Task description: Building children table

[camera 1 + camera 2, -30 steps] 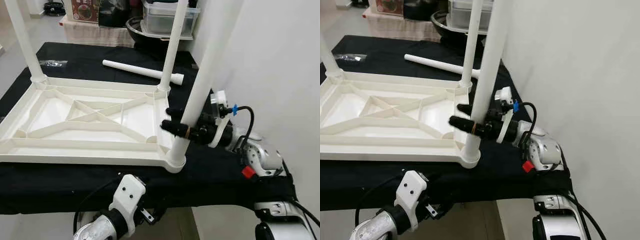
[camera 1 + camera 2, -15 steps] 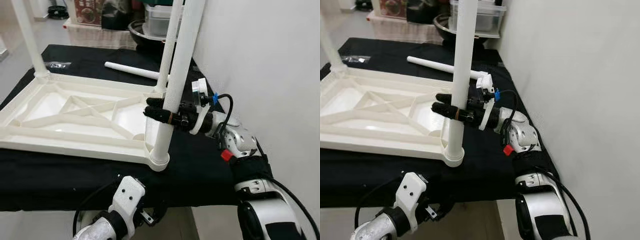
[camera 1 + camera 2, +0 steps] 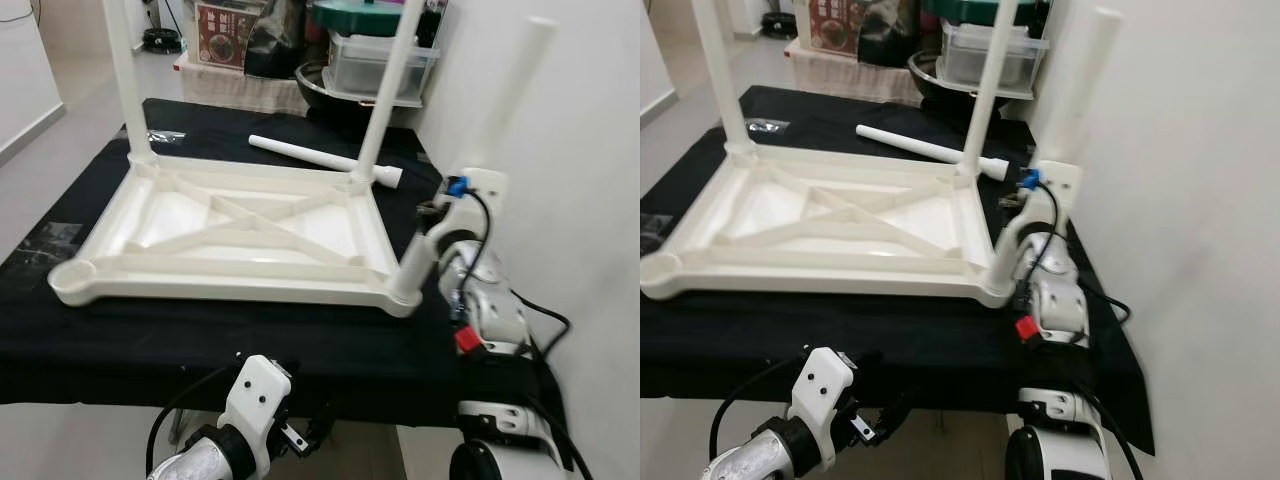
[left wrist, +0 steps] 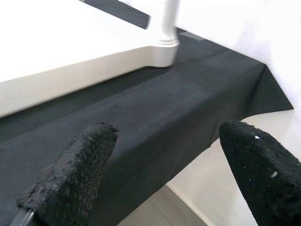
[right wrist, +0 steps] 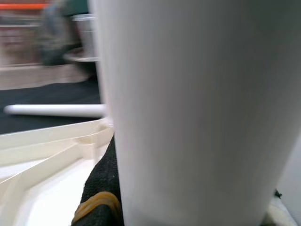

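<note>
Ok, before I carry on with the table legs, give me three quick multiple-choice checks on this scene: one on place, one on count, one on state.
1. Where is the loose leg?
A. On the black cloth beyond the tabletop
B. On the floor
C. In the left gripper

2. How many legs stand in the upturned tabletop?
A. One
B. Three
C. Four

3. The left gripper is:
A. Shut on a leg
B. Open, holding nothing
C. Shut on the cloth

Key: 1 A, it lies behind the far rim; 2 B, one near corner socket is bare; 3 B, fingers apart below the table edge.
</note>
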Available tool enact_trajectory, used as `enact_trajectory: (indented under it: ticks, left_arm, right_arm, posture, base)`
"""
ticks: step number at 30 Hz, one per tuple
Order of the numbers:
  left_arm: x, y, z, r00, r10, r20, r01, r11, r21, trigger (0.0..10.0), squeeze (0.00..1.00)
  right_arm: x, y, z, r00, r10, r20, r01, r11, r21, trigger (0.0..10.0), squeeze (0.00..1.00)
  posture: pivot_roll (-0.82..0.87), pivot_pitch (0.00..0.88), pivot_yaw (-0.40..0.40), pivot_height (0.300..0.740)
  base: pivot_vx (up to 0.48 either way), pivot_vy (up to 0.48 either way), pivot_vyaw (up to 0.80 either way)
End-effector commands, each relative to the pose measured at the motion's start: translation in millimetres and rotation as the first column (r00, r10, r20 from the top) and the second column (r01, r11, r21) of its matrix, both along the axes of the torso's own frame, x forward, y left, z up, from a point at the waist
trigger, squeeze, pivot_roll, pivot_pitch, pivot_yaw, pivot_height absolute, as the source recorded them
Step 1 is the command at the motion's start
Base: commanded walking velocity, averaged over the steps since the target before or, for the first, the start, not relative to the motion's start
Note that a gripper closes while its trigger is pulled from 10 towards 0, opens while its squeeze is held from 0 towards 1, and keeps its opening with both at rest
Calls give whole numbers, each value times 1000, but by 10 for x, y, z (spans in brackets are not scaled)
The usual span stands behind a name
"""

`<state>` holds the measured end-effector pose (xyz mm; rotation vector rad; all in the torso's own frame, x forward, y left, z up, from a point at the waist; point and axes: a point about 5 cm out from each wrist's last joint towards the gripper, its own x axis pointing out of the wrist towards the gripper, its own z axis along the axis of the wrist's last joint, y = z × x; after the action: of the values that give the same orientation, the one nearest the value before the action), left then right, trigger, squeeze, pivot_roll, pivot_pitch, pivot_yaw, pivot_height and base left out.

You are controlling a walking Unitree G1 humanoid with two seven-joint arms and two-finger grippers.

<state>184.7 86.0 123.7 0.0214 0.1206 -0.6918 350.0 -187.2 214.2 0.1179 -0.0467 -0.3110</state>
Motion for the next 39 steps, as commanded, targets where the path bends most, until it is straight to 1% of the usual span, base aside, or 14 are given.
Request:
enact_trajectory:
  ticks: [1,3,4,6,7,8,9,12,13,20,25,29,38,39]
  left_arm:
    - [-12,-11,-22,1000,-10,-14,10,1000,1,10000,0]
    - [-12,-12,-24,1000,-10,-15,10,1000,1,10000,0]
    - [-11,-16,-25,1000,-11,-15,11,1000,1,10000,0]
    - [-11,-18,-27,1000,-12,-15,12,1000,1,10000,0]
    - [-10,-20,-28,1000,-13,-16,13,1000,1,10000,0]
    - [-10,-20,-28,1000,-13,-16,13,1000,1,10000,0]
    - [-9,-22,-29,1000,-13,-16,13,1000,1,10000,0]
    - [-9,-25,-26,1000,-13,-15,13,1000,0,10000,0]
    - [-9,-26,-25,1000,-12,-15,11,1000,-1,10000,0]
    - [1,-25,-24,1000,-10,-15,10,1000,-4,10000,0]
    - [5,-28,-24,1000,-11,-16,11,1000,-7,10000,0]
    - [1,-27,-22,1000,-8,-15,8,1000,-5,10000,0]
    - [-13,-23,-18,1000,-10,-16,10,1000,-2,10000,0]
    - [-15,-21,-18,1000,-11,-17,11,1000,-2,10000,0]
  right_arm:
    - [-107,-187,-273,977,-160,-144,158,987,-19,0,0]
    - [-109,-25,-262,980,-150,-131,158,986,50,0,0]
    - [-83,76,-233,988,-119,-104,127,989,74,10000,0]
    - [-64,136,-212,992,-97,-83,104,991,86,10000,0]
    - [-41,223,-172,997,-54,-50,59,994,89,10000,525]
    - [-41,223,-172,997,-54,-50,59,994,89,10000,525]
    - [-18,339,-99,1000,20,24,-21,996,82,10000,1000]
    - [1,393,-24,993,70,94,-75,995,58,10000,1000]
    - [26,421,15,981,142,133,-152,986,65,10000,0]
    - [128,346,102,856,463,229,-491,867,83,10000,0]
    - [29,281,83,541,806,241,-837,545,58,10000,0]
    - [-289,300,-24,32,990,139,-999,29,20,10000,0]
    - [-290,478,80,-182,970,158,-983,-180,-29,10000,0]
    - [-286,530,124,-221,959,179,-975,-217,-42,7255,0]
  posture:
    - [138,78,-136,740]
    - [138,75,-135,740]
    - [140,73,-135,740]
    - [140,73,-135,740]
    - [139,74,-136,740]
    - [139,74,-136,740]
    - [140,72,-140,740]
    - [140,72,-141,740]
    - [136,75,-140,740]
    - [135,75,-140,740]
    - [138,75,-143,740]
    - [142,77,-144,740]
    - [150,81,-139,740]
    - [151,81,-139,740]
  base:
    - [0,0,0]
    - [0,0,0]
    - [0,0,0]
    - [0,0,0]
    - [0,0,0]
    - [0,0,0]
    - [0,0,0]
    - [0,0,0]
    - [0,0,0]
    - [0,0,0]
    - [0,0,0]
    - [0,0,0]
    - [0,0,0]
    - [0,0,0]
